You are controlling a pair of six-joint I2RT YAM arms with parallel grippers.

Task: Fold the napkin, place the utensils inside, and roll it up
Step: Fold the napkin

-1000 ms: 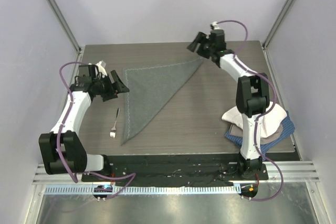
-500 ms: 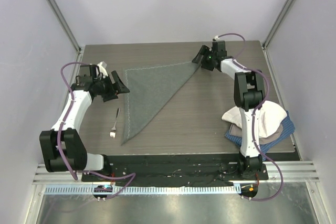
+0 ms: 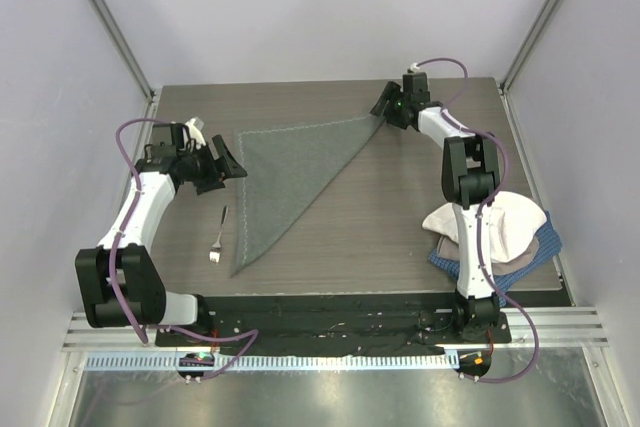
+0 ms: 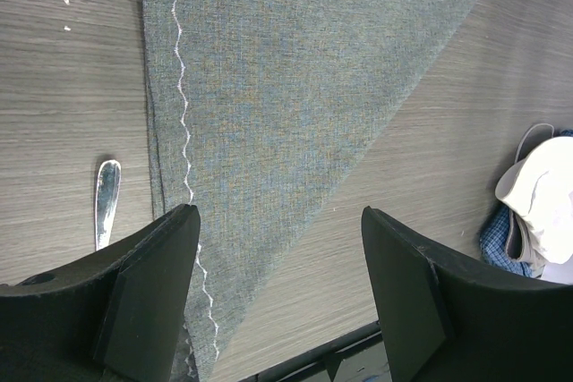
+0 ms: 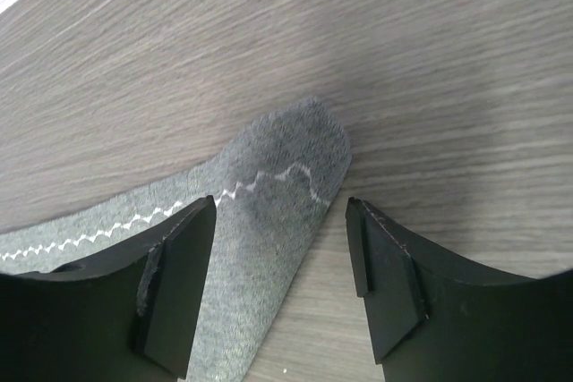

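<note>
While the napkin (image 3: 290, 182) lies as a triangle on the table (image 3: 380, 217), the right gripper (image 5: 279, 221) straddles its far corner, jaws wide; the left gripper (image 4: 276, 221) (also wide) hovers over its hem beside the fork (image 3: 218, 237).

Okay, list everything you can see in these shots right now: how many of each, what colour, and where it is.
napkin: one, grey-green, folded into a triangle, flat, left of the table's centre
fork: one, silver, on bare wood beside the napkin's left edge
cream-white cloth: one, crumpled, on top of the pile at the near right
blue checked cloth: one, under the cream-white cloth, its edge showing
table: one, grey-brown wood grain
left gripper: one, black, open, by the napkin's left edge near its far corner
right gripper: one, black, open, fingers either side of the napkin's far right tip
</note>
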